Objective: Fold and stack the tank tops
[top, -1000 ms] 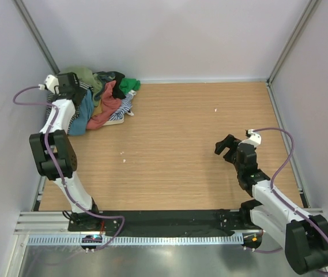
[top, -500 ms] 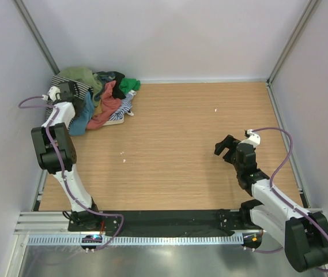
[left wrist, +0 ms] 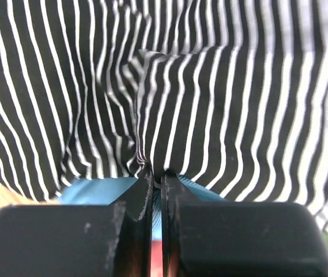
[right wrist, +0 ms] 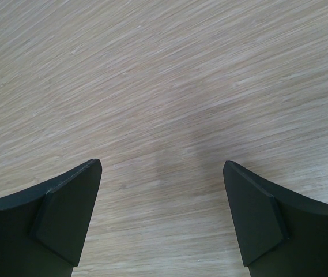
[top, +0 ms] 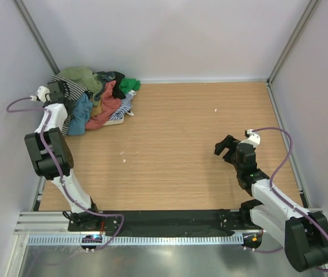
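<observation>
A wooden desk [top: 198, 127] is seen from above, walled on three sides by pale panels [top: 169, 34]. In the far left corner lies a loose heap of tank tops [top: 103, 101], so tangled that no single garment's outline can be traced. There is olive cloth [top: 82, 75] at the back, a green piece [top: 130, 85] on the right edge, coral [top: 107, 107] in the middle, black [top: 116, 81] behind it, and a teal-blue top [top: 82, 116] at the front left. The left arm [top: 49, 151] reaches up along the left wall to the heap's left edge, where its head covers part of a black-and-white striped top [top: 71, 86]. From the wrist camera, the left jaws are pressed almost together with only a sliver between them, pinching a fold of the striped top [left wrist: 210, 98]. That cloth fills nearly the whole picture in taut creases, with a strip of teal-blue [left wrist: 100, 189] showing beneath it, and the pinched edge itself is hidden between the tips. The right arm [top: 273, 199] sits well apart from the heap, on the right side of the desk. Its wrist view shows the right jaws spread wide and holding nothing, with only the desk's wood grain [right wrist: 164, 69] between them. Their lower parts are cut off by the bottom edge. How high they hang above the desk cannot be told.
</observation>
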You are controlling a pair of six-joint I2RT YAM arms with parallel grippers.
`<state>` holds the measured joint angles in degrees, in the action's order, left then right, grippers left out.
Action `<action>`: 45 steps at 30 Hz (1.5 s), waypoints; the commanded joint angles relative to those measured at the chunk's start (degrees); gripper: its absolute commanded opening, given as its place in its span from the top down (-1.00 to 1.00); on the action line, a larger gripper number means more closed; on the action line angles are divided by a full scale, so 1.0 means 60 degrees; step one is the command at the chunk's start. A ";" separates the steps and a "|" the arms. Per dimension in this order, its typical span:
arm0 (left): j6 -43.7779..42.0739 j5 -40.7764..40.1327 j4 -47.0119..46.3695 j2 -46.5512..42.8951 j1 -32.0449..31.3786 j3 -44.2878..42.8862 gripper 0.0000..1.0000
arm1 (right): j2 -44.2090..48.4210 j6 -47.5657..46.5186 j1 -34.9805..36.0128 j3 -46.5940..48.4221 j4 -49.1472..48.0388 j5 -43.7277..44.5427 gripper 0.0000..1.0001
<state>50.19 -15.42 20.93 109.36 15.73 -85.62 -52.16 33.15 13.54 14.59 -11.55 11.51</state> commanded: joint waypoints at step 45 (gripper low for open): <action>0.1565 -0.0593 0.2517 -0.1878 -0.2106 -0.2460 -0.47 | -0.0110 0.0071 0.0014 0.0410 -0.0360 -0.0263 -0.87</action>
<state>60.01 -16.64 32.80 102.72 4.91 -100.90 -52.88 33.15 13.54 14.63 -11.57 10.26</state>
